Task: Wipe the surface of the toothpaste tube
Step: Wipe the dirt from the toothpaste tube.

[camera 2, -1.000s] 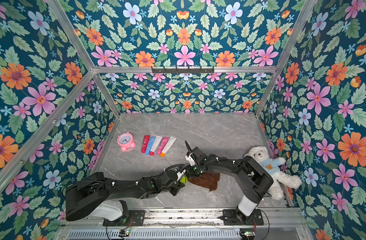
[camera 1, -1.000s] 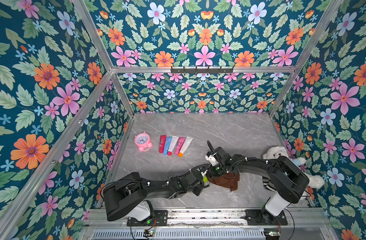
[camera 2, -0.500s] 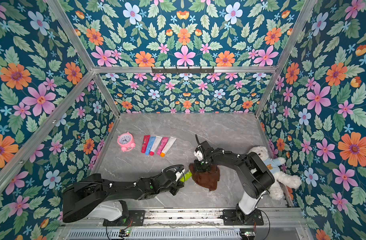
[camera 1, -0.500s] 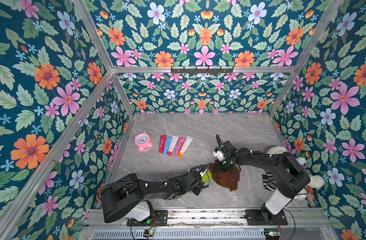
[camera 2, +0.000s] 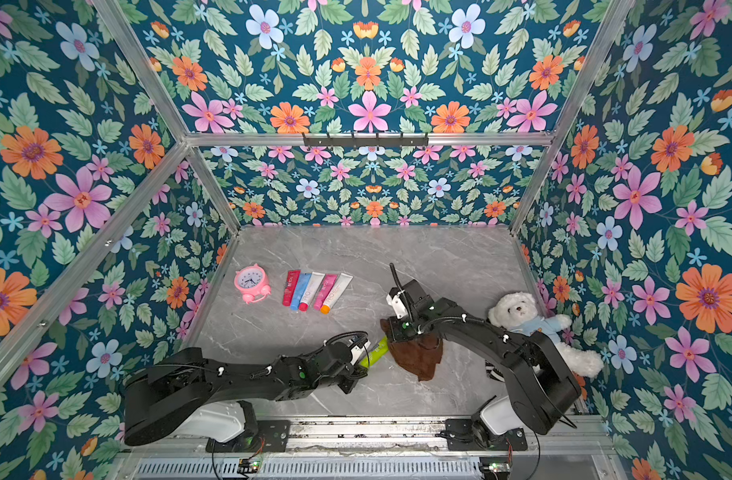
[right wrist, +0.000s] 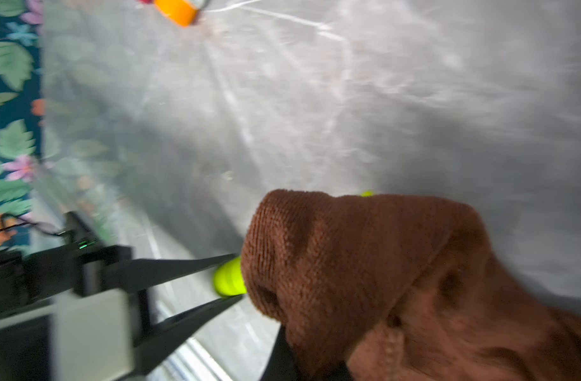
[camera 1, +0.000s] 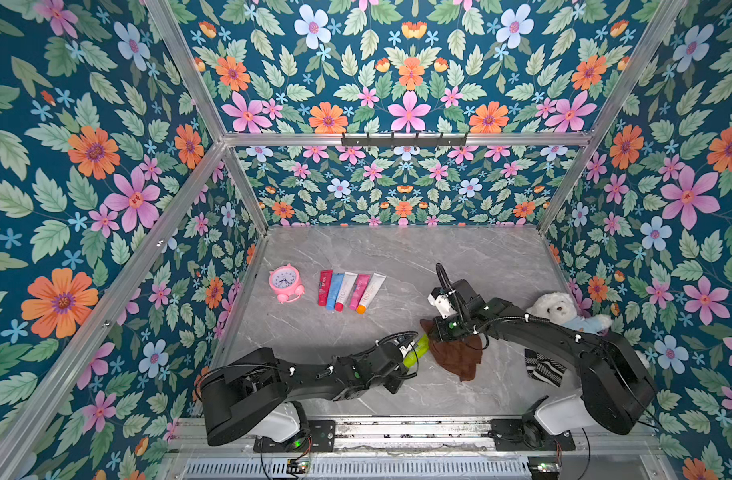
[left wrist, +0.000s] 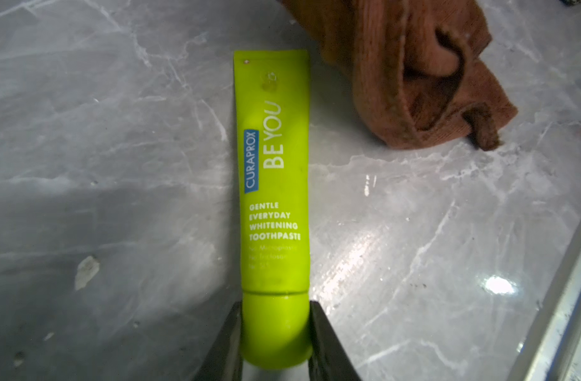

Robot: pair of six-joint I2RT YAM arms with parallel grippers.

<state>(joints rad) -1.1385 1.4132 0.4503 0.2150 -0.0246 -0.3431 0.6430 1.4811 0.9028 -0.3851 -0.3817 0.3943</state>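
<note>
Wiping is in hand. The left tool (left wrist: 276,333), part-closed, pinches the tube (left wrist: 272,184) by its cap at the worktop's (camera 1: 356,249) 6 o'clock. The right tool (camera 1: 434,332), clamped on the cloth (camera 1: 455,353), sits at the tube's 3 o'clock. The next move probably calls for dragging the cloth along the tube toward 8 o'clock.

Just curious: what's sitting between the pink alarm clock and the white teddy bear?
A row of five tubes, then the robot's right arm; both top views show it.

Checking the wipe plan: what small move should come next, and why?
Probably ease the right tool over so its brown cloth lands on the green tube: the left tool clamps its cap, but the cloth sits beside the crimped end, label uncovered.
</note>
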